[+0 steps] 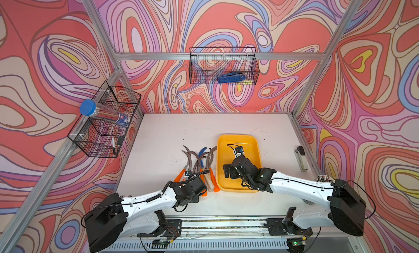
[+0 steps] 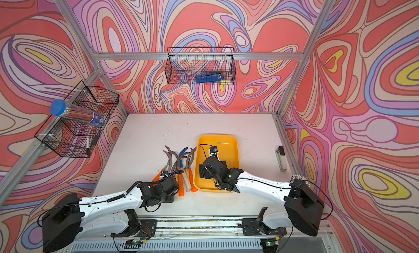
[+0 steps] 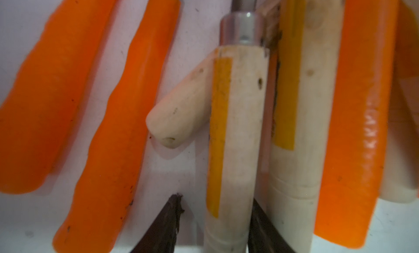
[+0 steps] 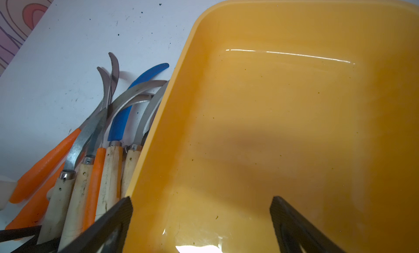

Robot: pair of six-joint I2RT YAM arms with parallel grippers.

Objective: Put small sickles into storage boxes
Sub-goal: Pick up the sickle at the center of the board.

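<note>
Sickle handle (image 3: 235, 127), straddled by left claw (image 3: 216, 202)

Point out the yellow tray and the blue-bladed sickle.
yellow tray (image 1: 251, 149): in a top view, bare floor by its far end.
blue-bladed sickle (image 4: 118, 124): right wrist view, wide part of the blade.

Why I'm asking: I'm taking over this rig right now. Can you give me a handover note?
Left gripper: open, fingers on either side of one wooden handle in the pile. There is a gap on one side, so no grip yet.
Right gripper: open wide, holding nothing, over the yellow tray.
Sickles: all bunched on the table right beside the tray. None can be seen inside it.
Done: nothing stored.
Left: probably grip that wooden-handled sickle, move it into the tray, then do the rest the same way.
</note>
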